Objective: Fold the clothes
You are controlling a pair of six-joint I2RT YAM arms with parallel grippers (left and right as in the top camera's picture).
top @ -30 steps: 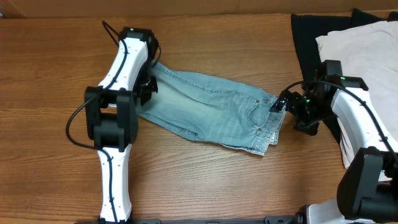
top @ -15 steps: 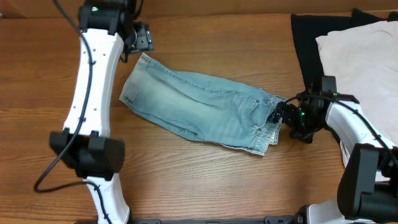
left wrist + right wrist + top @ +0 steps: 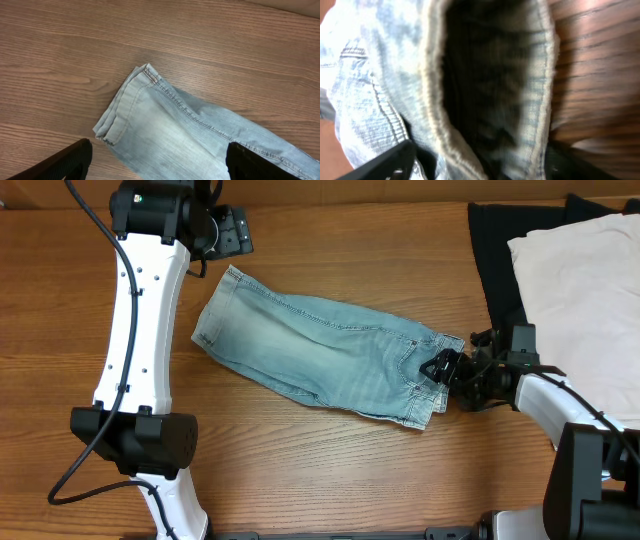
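Observation:
The clothes, faded light-blue denim shorts (image 3: 330,360), lie flat and slanted across the middle of the table. Their cuffed leg hem (image 3: 122,117) points far left and the waistband (image 3: 490,90) points right. My left gripper (image 3: 232,230) hangs open above the table just beyond the hem corner. In the left wrist view its jaws (image 3: 159,150) stand wide apart over the denim (image 3: 200,145), holding nothing. My right gripper (image 3: 440,367) is low at the waistband end. Its jaws (image 3: 480,160) are open, with folded waistband cloth between the two fingers.
A black garment (image 3: 495,250) lies at the back right with a larger cream-white garment (image 3: 580,280) on top, just behind my right arm. Bare wooden table (image 3: 330,470) runs in front of the shorts.
My left gripper opened, let go of the leg hem, and rose away toward the back. My right gripper slid left onto the waistband and its jaws narrowed a little.

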